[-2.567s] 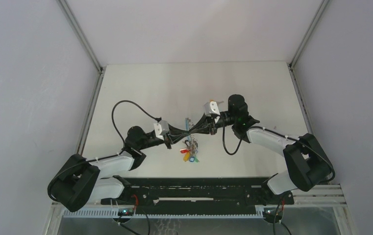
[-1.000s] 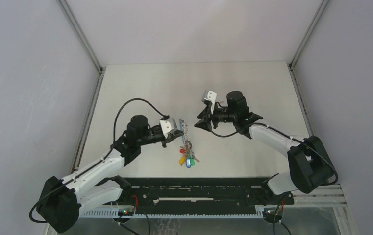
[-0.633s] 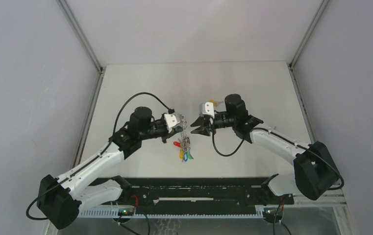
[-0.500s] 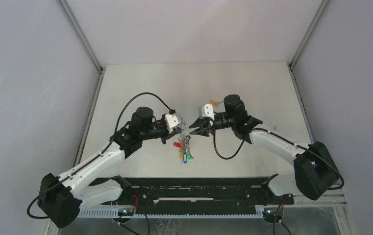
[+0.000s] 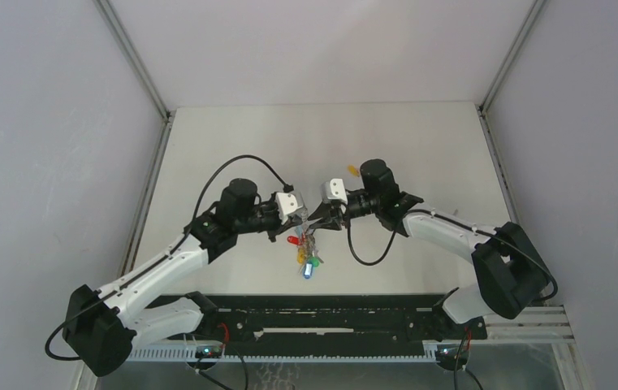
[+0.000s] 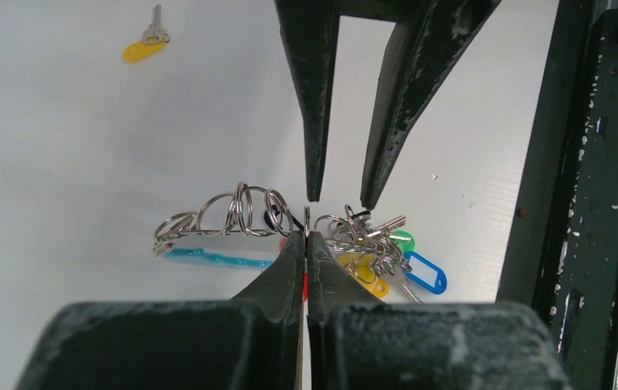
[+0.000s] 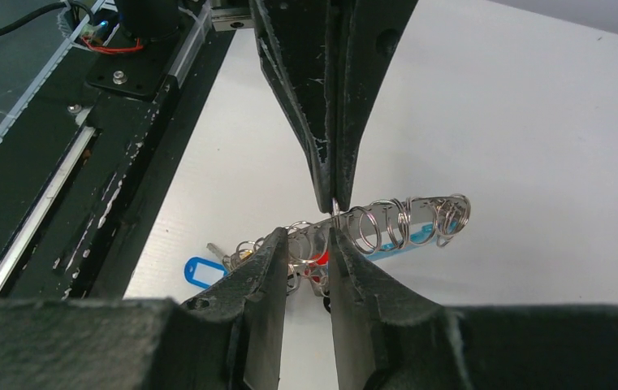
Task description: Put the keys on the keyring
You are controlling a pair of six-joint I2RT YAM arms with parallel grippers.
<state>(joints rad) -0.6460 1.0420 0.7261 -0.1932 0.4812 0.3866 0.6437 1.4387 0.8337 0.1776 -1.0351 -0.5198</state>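
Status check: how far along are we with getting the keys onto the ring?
Done: a bunch of tagged keys already hangs on the keyring. In hand: the left gripper pinches the keyring above the table; the right gripper faces it, fingers apart, apparently empty. Left: the yellow-tagged key lies loose on the table, not yet picked up.

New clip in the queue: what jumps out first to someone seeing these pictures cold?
The two arms meet tip to tip over mid-table: the left gripper, jaws shut, pinches the keyring with its cluster of coloured tagged keys, and the right gripper faces it, jaws slightly apart. One yellow-tagged key lies alone on the white table, beyond the right arm.
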